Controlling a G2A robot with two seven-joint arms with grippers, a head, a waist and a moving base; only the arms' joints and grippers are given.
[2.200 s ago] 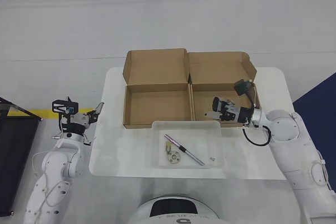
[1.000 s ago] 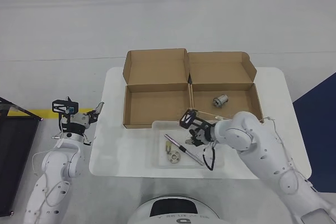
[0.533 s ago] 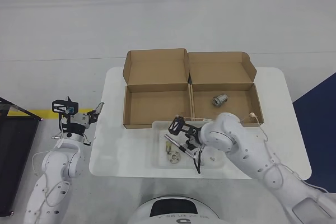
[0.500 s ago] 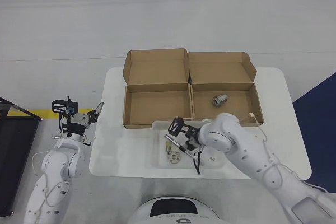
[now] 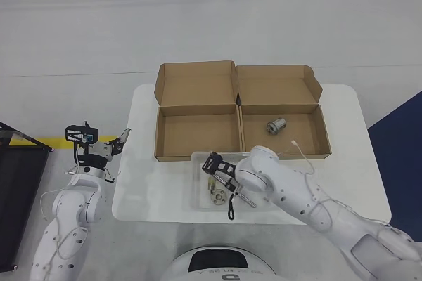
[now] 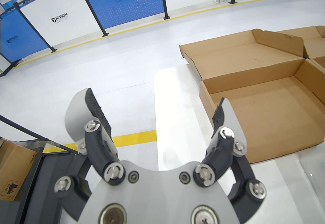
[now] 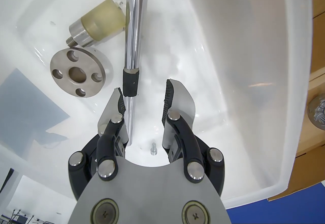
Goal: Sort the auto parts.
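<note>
Tabletop, white, carries two open cardboard boxes side by side along its far edge. A translucent white tray sits just in front of them, on the robot's side.

Right end effector: down inside the tray, fingers partly open, nothing gripped. Chrome rod, with a black band around it, lies on the tray floor and runs in between the two fingers. It sits close against one pad, with a clear gap to the other. Whether that pad and the rod actually touch cannot be told.

Other parts in the tray:
- flange disc, lying flat, with a centre bore and four smaller holes, just beside the rod's black band
- cylinder, yellowish body with a metal threaded end, lying on its side, its yellowish end against the rod
- small screw, near the rod's end, down between the finger bases

Right box holds one ribbed metal part, lying toward the wall shared with the left box.

Left end effector: spread wide, holding nothing. It hangs just off the tabletop's left edge, over the floor, aimed toward the far side and well apart from the tray.
</note>
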